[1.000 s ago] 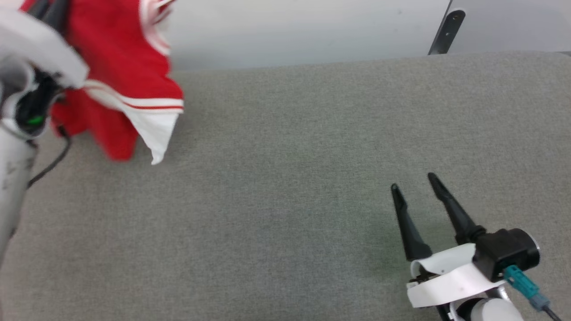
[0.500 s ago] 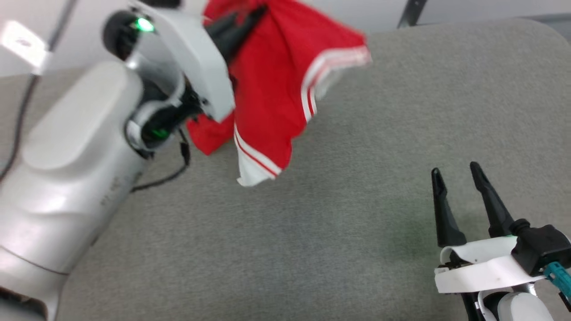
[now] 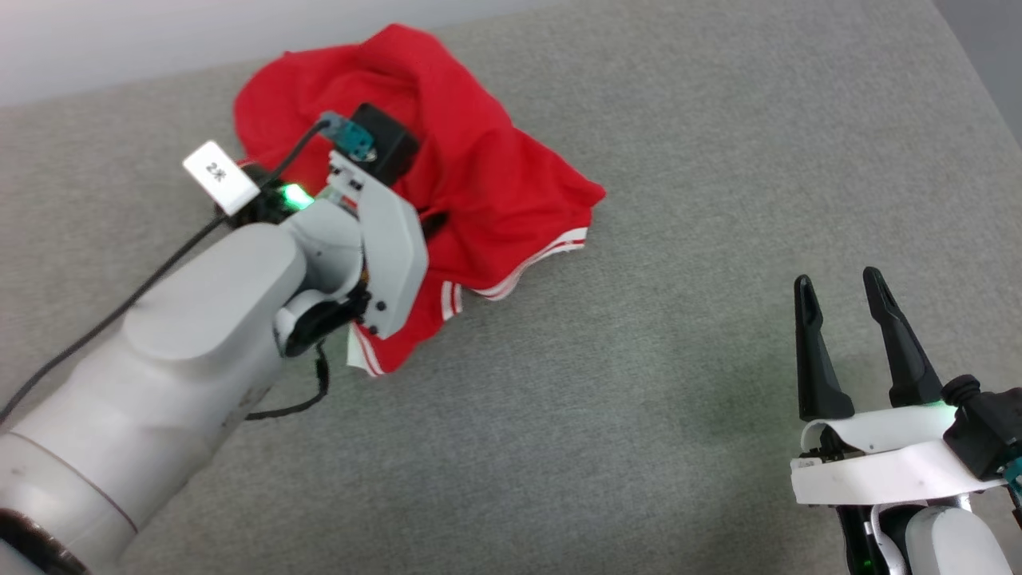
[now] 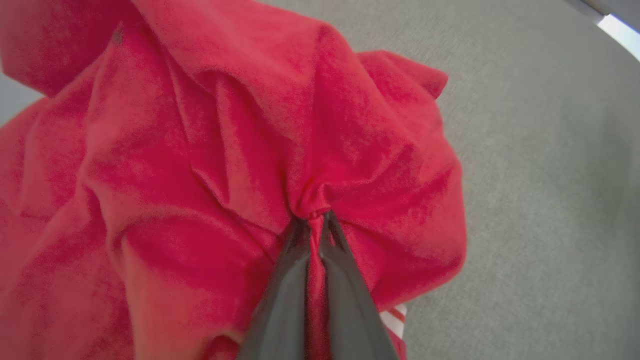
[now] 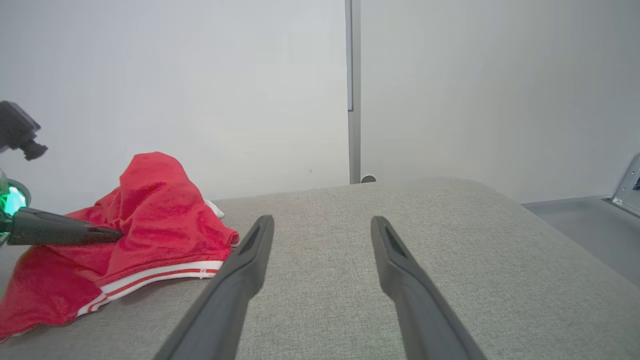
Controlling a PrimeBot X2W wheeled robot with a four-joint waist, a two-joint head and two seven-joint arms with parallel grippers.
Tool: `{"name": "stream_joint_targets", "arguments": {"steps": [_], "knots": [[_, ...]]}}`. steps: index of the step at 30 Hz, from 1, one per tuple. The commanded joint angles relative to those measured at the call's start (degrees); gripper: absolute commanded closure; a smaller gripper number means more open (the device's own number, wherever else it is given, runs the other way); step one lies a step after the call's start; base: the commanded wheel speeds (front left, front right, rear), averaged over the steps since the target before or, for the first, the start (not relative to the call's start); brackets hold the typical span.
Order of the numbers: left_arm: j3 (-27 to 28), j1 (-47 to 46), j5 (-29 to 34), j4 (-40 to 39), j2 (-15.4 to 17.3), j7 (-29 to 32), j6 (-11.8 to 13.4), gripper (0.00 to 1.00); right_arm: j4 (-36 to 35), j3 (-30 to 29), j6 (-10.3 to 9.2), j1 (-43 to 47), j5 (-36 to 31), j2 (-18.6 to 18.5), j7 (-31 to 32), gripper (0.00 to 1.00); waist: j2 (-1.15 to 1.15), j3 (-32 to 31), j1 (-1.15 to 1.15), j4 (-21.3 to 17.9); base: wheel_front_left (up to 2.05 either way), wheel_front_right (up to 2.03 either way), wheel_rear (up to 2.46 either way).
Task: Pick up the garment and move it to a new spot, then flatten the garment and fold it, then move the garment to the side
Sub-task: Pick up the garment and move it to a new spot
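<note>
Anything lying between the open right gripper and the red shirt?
No. In the head view the grey fabric surface between the right gripper and the red shirt is bare; the right wrist view agrees.

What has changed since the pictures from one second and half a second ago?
The shirt, which hung in the air from the left gripper, has come down and now rests bunched on the grey surface. The left gripper stays shut on a pinch of red cloth. The right gripper stays open and empty.

red garment [image 3: 495,184] crumpled on grey pad [image 3: 639,399], white striped hem showing, middle perhaps lifted.
</note>
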Motion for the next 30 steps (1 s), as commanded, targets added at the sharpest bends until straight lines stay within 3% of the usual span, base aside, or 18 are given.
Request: {"name": "stream_joint_targets", "arguments": {"steps": [1, 8, 18, 19, 20, 21, 30], "knots": [[-0.35, -0.14, -0.89, 0.59, 0.31, 0.53, 0.12, 1.00, -0.32, 0.09, -0.06, -0.81, 0.27, 0.07, -0.28, 0.00, 0.00, 1.64, 0.00, -1.71, 0.00, 0.00, 0.00], [-6.51, -1.08, -0.83, 6.12, 0.86, 4.33, 0.14, 1.00, -0.70, 0.61, -0.06, -1.24, 1.51, 0.06, -0.29, 0.00, 0.00, 3.27, 0.00, -2.26, 0.00, 0.00, 0.00], [-9.06, 0.42, 0.34, 10.33, 1.18, 8.85, 0.54, 1.00, -0.56, 1.79, -0.07, -2.75, 2.66, 0.06, -0.30, 0.00, 0.00, 4.74, 0.00, -3.07, 0.00, 0.00, 0.00], [-9.12, 0.41, 0.33, 10.39, 1.17, 8.70, 0.54, 0.95, -0.50, 1.79, -0.07, -2.72, 2.55, 0.06, -0.30, 0.00, 0.00, 4.73, 0.00, -3.08, 0.00, 0.00, 0.00], [-9.15, 0.36, -0.01, 10.30, 1.19, 8.59, 0.54, 0.66, -0.45, 1.74, -0.06, -2.72, 2.58, 0.06, -0.30, 0.00, 0.00, 4.69, 0.00, -3.07, 0.00, 0.00, 0.00], [-9.16, 0.24, -0.56, 10.20, 1.21, 8.28, 0.54, 0.00, -0.37, 1.64, -0.06, -2.68, 2.58, 0.06, -0.30, 0.00, 0.00, 4.58, 0.00, -3.00, 0.00, 0.00, 0.00], [-8.33, -2.22, -5.60, 7.32, 0.68, 2.00, 0.37, 0.00, 0.55, 1.41, -0.06, -1.70, 0.42, 0.05, -0.30, 0.00, 0.00, 1.35, 0.00, 0.27, 0.00, 0.00, 0.00]]}}
